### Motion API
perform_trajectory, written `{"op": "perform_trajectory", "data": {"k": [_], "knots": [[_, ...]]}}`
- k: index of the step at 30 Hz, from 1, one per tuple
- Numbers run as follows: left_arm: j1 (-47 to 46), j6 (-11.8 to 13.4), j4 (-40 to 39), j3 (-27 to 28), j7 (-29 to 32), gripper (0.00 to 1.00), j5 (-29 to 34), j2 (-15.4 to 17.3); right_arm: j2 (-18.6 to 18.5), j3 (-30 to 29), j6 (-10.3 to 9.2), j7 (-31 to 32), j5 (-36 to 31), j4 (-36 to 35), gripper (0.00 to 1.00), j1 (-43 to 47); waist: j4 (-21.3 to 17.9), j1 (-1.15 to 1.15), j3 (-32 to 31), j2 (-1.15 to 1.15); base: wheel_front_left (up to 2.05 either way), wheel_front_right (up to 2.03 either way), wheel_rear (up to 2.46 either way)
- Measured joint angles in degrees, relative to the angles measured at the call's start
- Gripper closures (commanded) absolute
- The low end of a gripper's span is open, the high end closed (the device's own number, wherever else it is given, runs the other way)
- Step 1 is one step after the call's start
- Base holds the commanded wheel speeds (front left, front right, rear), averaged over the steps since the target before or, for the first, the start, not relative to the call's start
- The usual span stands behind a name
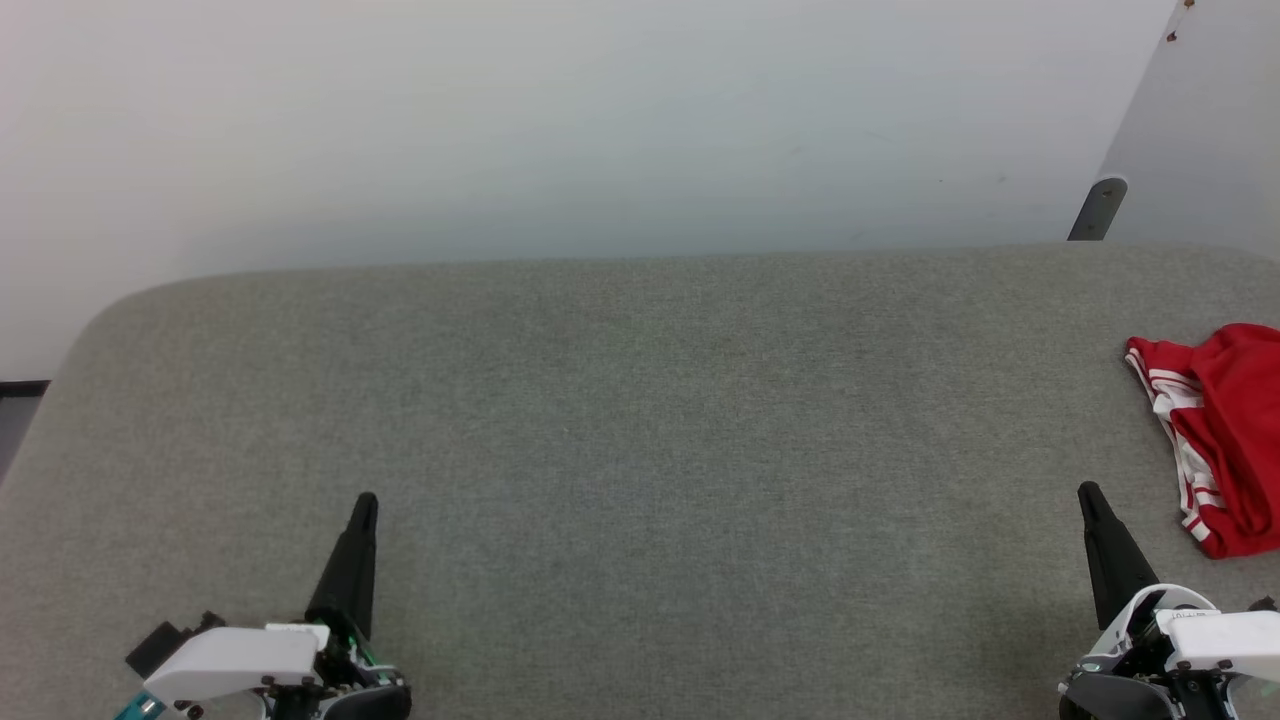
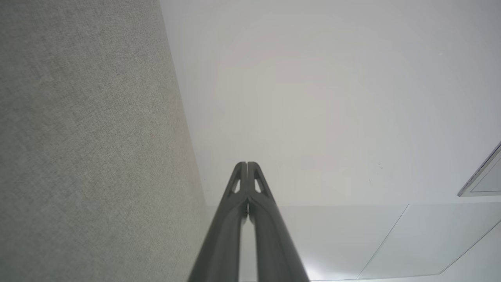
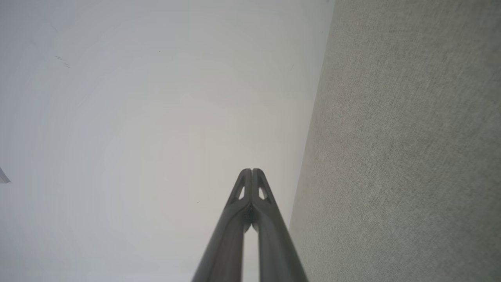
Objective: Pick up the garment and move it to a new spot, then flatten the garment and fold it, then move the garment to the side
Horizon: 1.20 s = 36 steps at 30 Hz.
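Head view: a grey fabric-covered bench (image 1: 640,400) with rounded corners has a pale wall (image 1: 600,120) behind its far edge. A small red jersey garment (image 1: 1235,430) with white, red-striped trim lies bunched at the bench's right side and is cut off by the frame. No lettering is readable, and I can't tell if it's folded or just crumpled. The left fingers (image 1: 348,575) are over the bench's near-left part. The right fingers (image 1: 1112,560) are over its near-right part, near the garment but apart from it. Both pairs are pressed together with nothing in them. Left wrist view: the dark fingers meet tip to tip and are empty, with bench fabric along one side and the wall beyond. Right wrist view: the same, fingers together and empty, bench fabric on the other side. Step: the scene fits either a garment lying at the side waiting to be picked up, or one folded and set aside with the arms idle. The frames don't settle which, so no next move is called. The cloth looks thin and limp and would likely sag if pinched by one layer.
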Motion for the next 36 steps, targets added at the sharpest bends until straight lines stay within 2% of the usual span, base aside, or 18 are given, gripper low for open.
{"op": "perform_trajectory", "data": {"k": [36], "knots": [[0.0,0.0,0.0,0.0,0.0,1.00,0.0,0.0,0.0,0.0,0.00,0.0,0.0,0.0,1.00,0.0,0.0,0.00,0.0,0.00,0.00,0.00,0.00]]}}
